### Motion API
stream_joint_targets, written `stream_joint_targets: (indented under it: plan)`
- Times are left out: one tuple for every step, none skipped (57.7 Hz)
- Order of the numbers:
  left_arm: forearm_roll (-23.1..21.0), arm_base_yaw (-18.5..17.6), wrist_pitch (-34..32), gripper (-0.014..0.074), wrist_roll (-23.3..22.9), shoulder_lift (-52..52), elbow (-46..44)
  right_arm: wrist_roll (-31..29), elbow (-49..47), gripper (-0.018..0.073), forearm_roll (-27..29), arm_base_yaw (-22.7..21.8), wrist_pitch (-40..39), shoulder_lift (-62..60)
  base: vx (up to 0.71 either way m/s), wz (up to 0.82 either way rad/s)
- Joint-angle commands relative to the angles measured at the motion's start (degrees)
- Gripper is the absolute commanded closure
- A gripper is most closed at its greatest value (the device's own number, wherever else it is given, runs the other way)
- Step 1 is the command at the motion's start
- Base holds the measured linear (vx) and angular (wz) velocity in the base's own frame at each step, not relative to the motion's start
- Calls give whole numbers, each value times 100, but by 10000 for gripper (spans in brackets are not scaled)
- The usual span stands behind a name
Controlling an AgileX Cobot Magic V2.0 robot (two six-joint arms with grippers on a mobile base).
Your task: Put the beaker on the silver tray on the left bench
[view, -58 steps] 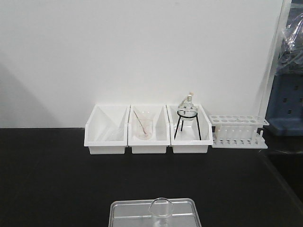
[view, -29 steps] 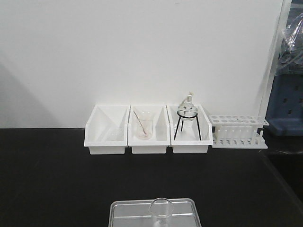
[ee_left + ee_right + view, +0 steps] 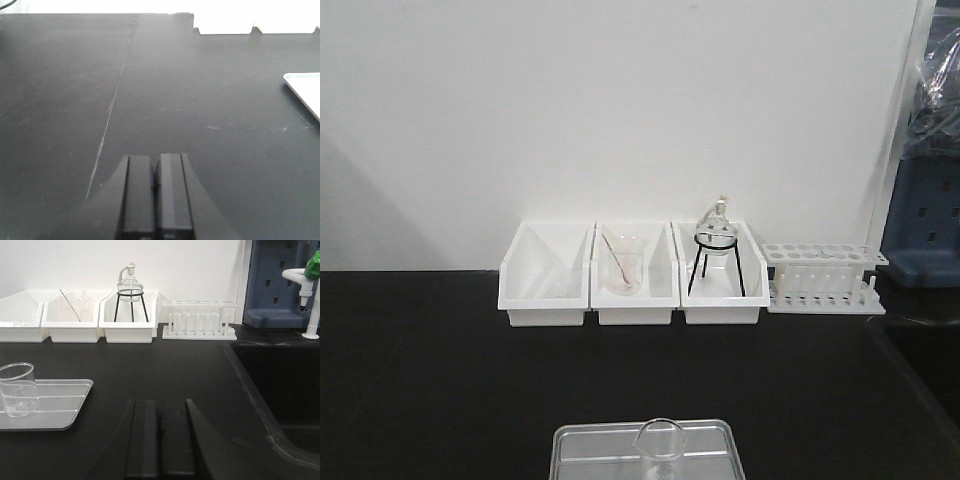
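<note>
The front view cuts off the silver tray [image 3: 645,445] at the bottom edge, so only its far rim and rounded corners show, and only the pouring lip and upper wall of the beaker [image 3: 660,450] are visible there. The right wrist view shows more: the beaker [image 3: 17,390], a small clear glass cylinder, stands upright inside the tray [image 3: 60,410] near its middle, with the picture's left edge trimming it slightly. The tray is shallow, dull silver metal with a raised rim and faint ridges along its floor. It lies on the matte black left bench [image 3: 440,380], whose flat top carries a thin seam and pale scuffs in the left wrist view.

The left claw [image 3: 156,195] has its two dark, flat-faced fingers pressed together with nothing between them, over bare bench top; only a pale corner of the tray [image 3: 305,90] shows at the right edge. The right claw [image 3: 160,440] is likewise pressed together and empty, beside the tray and apart from the beaker.

Against the white wall stand three white plastic bins [image 3: 632,275]. The middle one holds a clear beaker with a rod [image 3: 623,270], faintly seen; the right one holds a round flask on a black tripod [image 3: 716,250]. A white test tube rack [image 3: 825,278] stands beside them. A dark sink basin [image 3: 275,390] is cut off at the right.
</note>
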Motion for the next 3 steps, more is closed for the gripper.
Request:
stream_joint_targets:
  plan:
    - [-43, -28, -442, 595, -32, -89, 159, -44, 67, 567, -24, -28, -417, -105, 0, 0]
    - [-43, -28, -442, 595, -32, -89, 159, -44, 67, 567, -24, -28, -417, -105, 0, 0]
    - [-43, -28, -442, 595, -32, -89, 159, -44, 67, 567, -24, -28, -417, -105, 0, 0]
